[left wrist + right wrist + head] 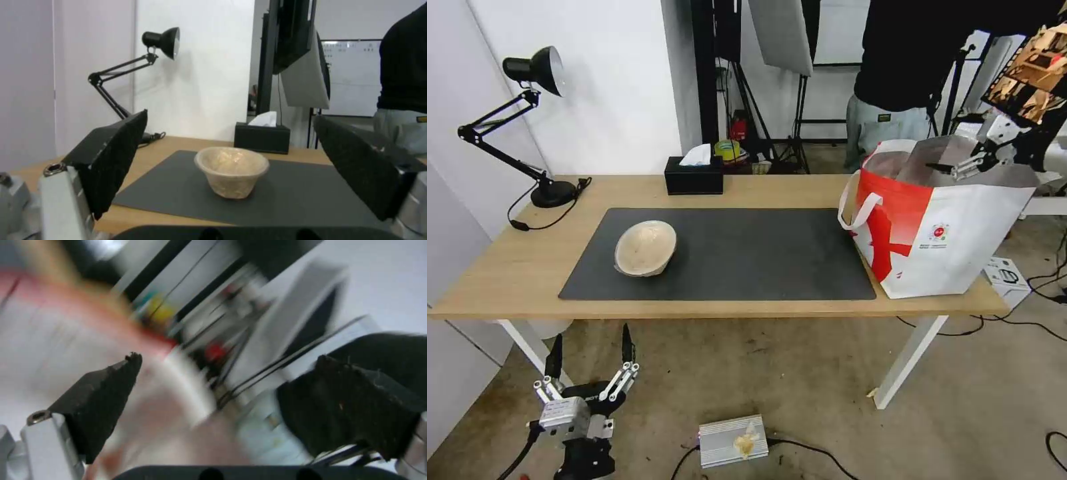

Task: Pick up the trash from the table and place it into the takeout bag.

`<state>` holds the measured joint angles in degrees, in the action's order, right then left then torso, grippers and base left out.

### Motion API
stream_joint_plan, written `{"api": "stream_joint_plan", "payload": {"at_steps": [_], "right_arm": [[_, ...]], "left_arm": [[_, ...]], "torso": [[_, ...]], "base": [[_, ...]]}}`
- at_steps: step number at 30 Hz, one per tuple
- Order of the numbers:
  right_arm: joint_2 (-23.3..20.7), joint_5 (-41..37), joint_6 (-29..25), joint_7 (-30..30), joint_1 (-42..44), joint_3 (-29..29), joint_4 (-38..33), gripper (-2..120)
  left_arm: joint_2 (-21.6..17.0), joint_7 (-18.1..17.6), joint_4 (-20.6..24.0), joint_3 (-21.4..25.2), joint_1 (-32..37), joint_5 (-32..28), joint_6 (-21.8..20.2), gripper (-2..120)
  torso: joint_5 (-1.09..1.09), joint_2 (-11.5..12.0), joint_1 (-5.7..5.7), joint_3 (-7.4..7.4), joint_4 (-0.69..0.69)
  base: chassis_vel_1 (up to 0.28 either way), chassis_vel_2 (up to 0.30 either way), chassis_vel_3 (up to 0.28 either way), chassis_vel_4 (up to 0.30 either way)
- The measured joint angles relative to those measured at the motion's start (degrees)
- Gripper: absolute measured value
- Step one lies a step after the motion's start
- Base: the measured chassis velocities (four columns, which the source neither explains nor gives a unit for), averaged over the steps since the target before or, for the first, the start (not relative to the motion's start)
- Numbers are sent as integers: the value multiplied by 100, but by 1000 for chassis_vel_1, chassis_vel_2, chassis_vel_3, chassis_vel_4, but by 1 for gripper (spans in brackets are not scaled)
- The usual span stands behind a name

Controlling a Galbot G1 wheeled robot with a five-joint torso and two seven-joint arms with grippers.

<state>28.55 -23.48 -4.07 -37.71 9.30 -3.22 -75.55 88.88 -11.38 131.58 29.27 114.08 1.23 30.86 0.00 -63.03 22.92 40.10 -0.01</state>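
Note:
One piece of trash, a beige paper-pulp bowl (pixel 645 248), sits upright on the dark grey mat (pixel 760 257) at the left of the light-wood table (pixel 500 273). In the left wrist view the bowl (pixel 231 171) sits ahead, centred between the fingers and well beyond them. My left gripper (pixel 592 333) is held open in front of the table's front edge, left of the bowl, holding nothing (pixel 230 116). The white and red takeout bag (pixel 940 233) stands open at the table's right end. My right gripper (pixel 954 167) hovers over the bag's mouth, open and empty (pixel 230 357).
A black tissue box (pixel 694 177) stands at the table's back edge, and a black desk lamp (pixel 534 67) with its cable stands at the back left corner. On the floor lie a silver box (pixel 734 440) and a small white box (pixel 1007 273).

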Motion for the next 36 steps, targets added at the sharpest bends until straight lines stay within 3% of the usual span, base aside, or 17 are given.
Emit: {"api": "stream_joint_plan", "payload": {"at_steps": [1,4,5,9,10,12,13,16,17,19,23,28,36], "right_arm": [[0,0,0,0,0,0,0,100],[-59,-950,-21,1197,276,-31,-551,100],[-59,-950,-21,1197,276,-31,-551,100],[-142,-1642,-9,2294,848,-240,-1408,100],[-142,-1642,-9,2294,848,-240,-1408,100],[-140,-1894,1,3025,1141,-324,-1875,100],[-140,-1894,1,3025,1141,-324,-1875,100],[-43,-2232,0,4009,1551,-461,-2534,100],[-43,-2232,0,4009,1551,-461,-2534,100],[72,-2370,-56,4562,1931,-597,-2990,100],[330,-2393,-170,5230,2732,-899,-3697,100],[613,-2298,-261,5638,3553,-1136,-4331,100],[1407,-1400,-635,6564,5222,-1058,-5506,100]], "left_arm": [[0,0,0,0,0,0,0,100],[-30,-2,37,12,-12,-40,-14,100],[-30,-2,37,12,-12,-40,-14,100],[-58,-6,65,55,-2,-56,-19,100],[-58,-6,65,55,-2,-56,-19,100],[-58,-7,87,65,-1,-66,-26,100],[-58,-7,87,65,-1,-66,-26,100],[-61,-9,110,65,-2,-78,-37,100],[-61,-9,110,65,-2,-78,-37,100],[-60,-11,110,59,-10,-80,-38,100],[-40,-16,95,41,-12,-78,-38,100],[-18,-11,84,29,-9,-71,-38,100],[61,-7,82,18,-15,-33,-38,100]], "torso": [[0,0,0,0,0],[-1,0,0,0,2],[-1,0,0,0,2],[0,0,0,0,-1],[0,0,0,0,-1],[-1,0,0,0,1],[-1,0,0,0,1],[-2,0,0,0,1],[-2,0,0,0,1],[-1,0,0,0,1],[-1,0,0,0,1],[0,0,0,0,0],[-2,0,-1,-1,0]], "base": [[0,0,0,0],[0,0,0,0],[0,0,0,0],[0,0,0,0],[0,0,0,0],[0,0,0,0],[0,0,0,0],[0,0,0,0],[0,0,0,0],[0,0,0,0],[0,0,0,0],[0,0,0,0],[0,0,0,0]]}}
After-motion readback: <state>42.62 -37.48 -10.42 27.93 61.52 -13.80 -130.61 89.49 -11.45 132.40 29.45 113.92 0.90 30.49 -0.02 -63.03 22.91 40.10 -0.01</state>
